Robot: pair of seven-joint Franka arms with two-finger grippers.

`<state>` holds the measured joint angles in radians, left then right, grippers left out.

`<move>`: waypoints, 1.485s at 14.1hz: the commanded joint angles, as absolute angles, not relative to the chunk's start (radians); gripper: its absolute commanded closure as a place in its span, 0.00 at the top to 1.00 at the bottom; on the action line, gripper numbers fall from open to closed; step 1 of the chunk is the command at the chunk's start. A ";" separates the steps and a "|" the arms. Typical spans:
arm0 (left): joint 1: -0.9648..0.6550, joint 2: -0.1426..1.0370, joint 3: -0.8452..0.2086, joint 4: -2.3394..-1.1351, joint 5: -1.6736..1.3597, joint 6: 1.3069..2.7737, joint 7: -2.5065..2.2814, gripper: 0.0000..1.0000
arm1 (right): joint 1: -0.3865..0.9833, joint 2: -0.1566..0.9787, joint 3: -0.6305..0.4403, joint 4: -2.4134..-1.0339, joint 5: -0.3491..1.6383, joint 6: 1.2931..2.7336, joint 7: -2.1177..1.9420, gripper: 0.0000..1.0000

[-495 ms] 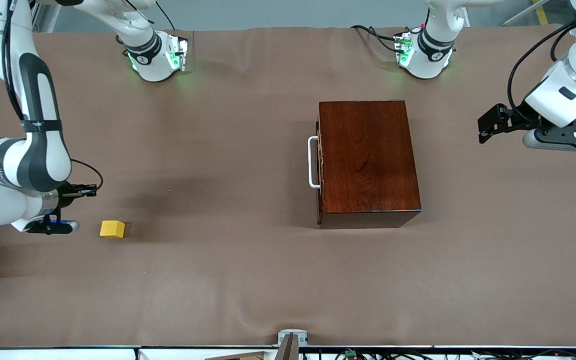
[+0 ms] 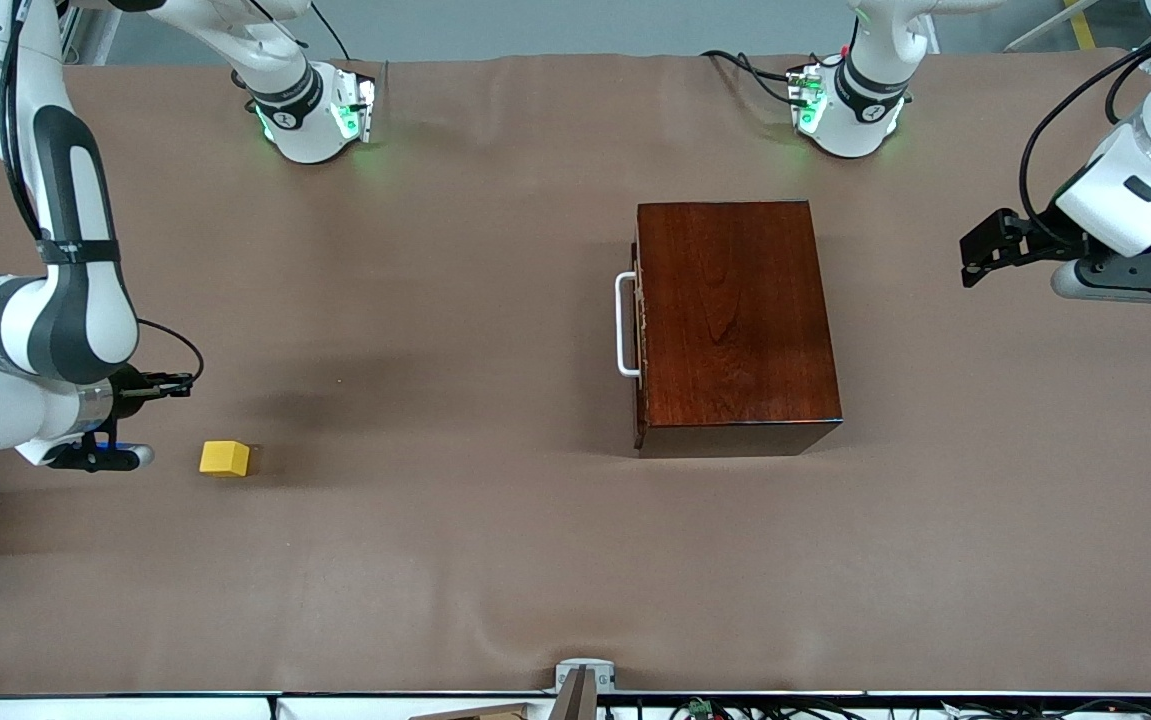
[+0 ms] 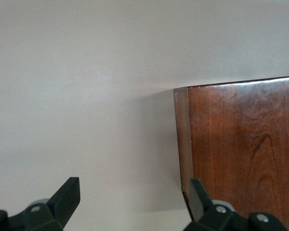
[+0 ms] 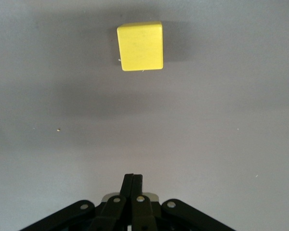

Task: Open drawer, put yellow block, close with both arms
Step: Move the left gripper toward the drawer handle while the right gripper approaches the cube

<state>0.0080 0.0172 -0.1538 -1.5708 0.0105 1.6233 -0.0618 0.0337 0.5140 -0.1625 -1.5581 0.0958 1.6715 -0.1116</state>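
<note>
The dark reddish-brown box [image 2: 735, 325] stands in the middle of the table toward the left arm's end. Its drawer is pushed in, and the white handle [image 2: 624, 325] faces the right arm's end. The yellow block [image 2: 225, 458] lies on the cloth toward the right arm's end, nearer to the front camera than the box. My right gripper [image 2: 178, 383] hangs shut and empty over bare cloth beside the block [image 4: 140, 45], apart from it; its own view shows it [image 4: 133, 183] closed. My left gripper [image 2: 975, 255] is open over the cloth beside the box, whose corner [image 3: 241, 144] shows past the gripper [image 3: 135, 197].
A brown cloth [image 2: 455, 560] covers the whole table. The two arm bases [image 2: 315, 115] [image 2: 845, 110] with green lights stand along the edge farthest from the front camera. A small grey mount [image 2: 585, 675] sits at the edge nearest to that camera.
Both arms have shifted only slightly. The block and the box have not moved, and neither gripper's state has changed.
</note>
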 commanded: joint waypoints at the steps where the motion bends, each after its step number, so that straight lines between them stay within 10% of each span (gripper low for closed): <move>1: 0.040 0.025 -0.158 -1.557 0.026 1.609 -0.075 1.00 | 0.018 0.500 -0.155 -1.577 0.103 1.751 -0.109 0.00; 15: -0.043 0.121 -0.183 -1.514 -0.034 1.681 -0.077 1.00 | 0.017 0.483 -0.152 -1.571 0.106 2.074 -0.112 0.02; 16: -0.078 0.138 -0.183 -1.493 -0.028 1.681 -0.077 1.00 | 0.015 0.483 -0.152 -1.569 0.107 2.083 -0.112 0.09; 18: -0.145 0.182 -0.183 -1.447 -0.025 1.681 -0.122 1.00 | 0.015 0.482 -0.152 -1.568 0.106 2.077 -0.112 1.00; 21: -0.248 0.247 -0.184 -1.399 -0.025 1.692 -0.317 1.00 | 0.014 0.469 -0.152 -1.569 0.106 2.027 -0.109 1.00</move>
